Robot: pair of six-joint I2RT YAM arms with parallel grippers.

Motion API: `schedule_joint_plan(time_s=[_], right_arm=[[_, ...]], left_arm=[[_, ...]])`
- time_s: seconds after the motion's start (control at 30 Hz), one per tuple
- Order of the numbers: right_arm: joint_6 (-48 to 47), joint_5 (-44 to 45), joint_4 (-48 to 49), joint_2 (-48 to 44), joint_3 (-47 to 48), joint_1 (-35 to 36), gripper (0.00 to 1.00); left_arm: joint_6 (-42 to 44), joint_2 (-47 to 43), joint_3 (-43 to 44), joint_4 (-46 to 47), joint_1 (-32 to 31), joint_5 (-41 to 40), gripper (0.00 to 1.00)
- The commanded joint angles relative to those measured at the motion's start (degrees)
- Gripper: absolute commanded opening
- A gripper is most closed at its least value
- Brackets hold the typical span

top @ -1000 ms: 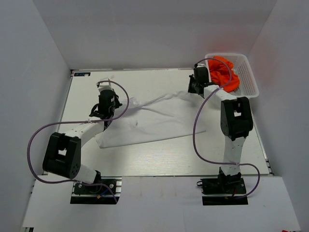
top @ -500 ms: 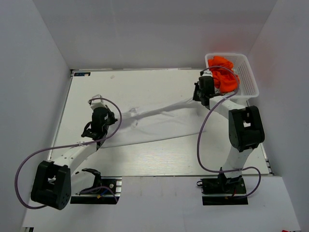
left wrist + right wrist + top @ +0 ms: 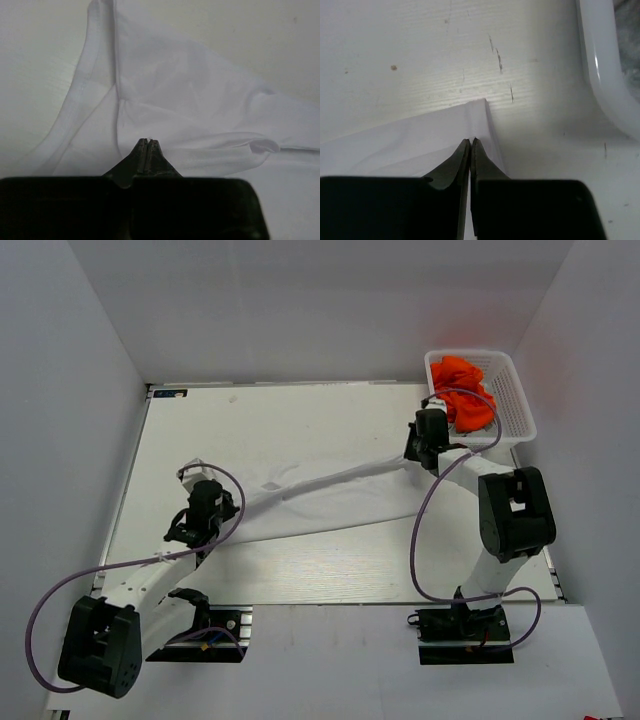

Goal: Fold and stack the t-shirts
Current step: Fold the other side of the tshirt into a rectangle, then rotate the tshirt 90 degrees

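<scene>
While the white t-shirt [image 3: 330,495] lies stretched in a long band across the counter [image 3: 300,425], the overhead view shows one arm at each end of it. The left pincer [image 3: 205,512] is at the near-left end and the right pincer [image 3: 424,443] at the far-right end, just beside the basket [image 3: 521,406] that holds the orange t-shirts [image 3: 465,400]. Holding it by both ends probably serves to fold the held edge over toward the near side.

On the left wrist, the left pincer [image 3: 148,143] is pinched tight on a fold of the white t-shirt [image 3: 190,100], which fans out rumpled beyond it.

On the right wrist, the right pincer [image 3: 470,143] is nipped together on a corner of the white t-shirt [image 3: 420,140], low over the counter [image 3: 420,50], with the basket [image 3: 600,75] rim close by.
</scene>
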Motion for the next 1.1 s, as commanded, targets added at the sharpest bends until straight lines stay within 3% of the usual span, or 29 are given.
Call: schedule_joint_plan(time_s=[0.0,0.03,0.07,0.1,0.13,0.27,0.33,0.47,0.6,0.8,1.07], right_arm=[[4.4,1.6,-0.3,-5.4,-3.2,-0.3,0.07],[5.3,2.8,-1.3,-7.6,-4.2,-0.4,0.13],[6.2,4.0,-1.3,-8.6,-7.8,-0.2,0.28],[8.8,5.9,-1.4,-11.1,-8.9,-0.4,0.57],[9.3,7.3,-2.8,-13.3,-9.9,-0.5,0.64],[8.7,7.4,-3.9,-18.7,-13.0,-0.3,0.90],[7.7,5.6,-3.7,-20.1,-12.5,-0.1,0.90],[5.0,-9.4,-1.1,-15.5,-9.6,1.0,0.90],[5.3,-16.5,0.5,-8.3,-5.0,3.7,0.90],[7.7,-17.8,-0.6,-0.2,-1.4,5.3,0.90],[9.3,-18.0,-2.5,-6.9,-14.6,8.9,0.90]], left_arm=[[-9.3,-1.2,4.0,-13.1,-0.3,1.9,0.00],[-10.5,-2.0,5.1,-20.9,-0.3,3.5,0.04],[-11.2,-2.6,5.9,-23.9,-0.3,5.0,0.43],[-12.5,-3.4,6.4,-26.5,-0.3,7.3,0.76],[-13.1,-5.4,6.5,-30.5,-0.3,8.5,1.00],[-13.1,-10.5,6.5,-31.9,-0.3,14.1,1.00],[-11.9,-11.1,6.5,-28.4,-0.3,15.6,1.00],[-9.4,-6.3,8.9,-15.6,-0.3,17.2,1.00],[-7.7,7.1,13.6,-10.8,-0.3,13.2,1.00],[-7.1,29.6,26.7,-16.0,0.8,11.5,1.00],[-7.6,50.7,40.5,-20.1,0.8,6.6,1.00]])
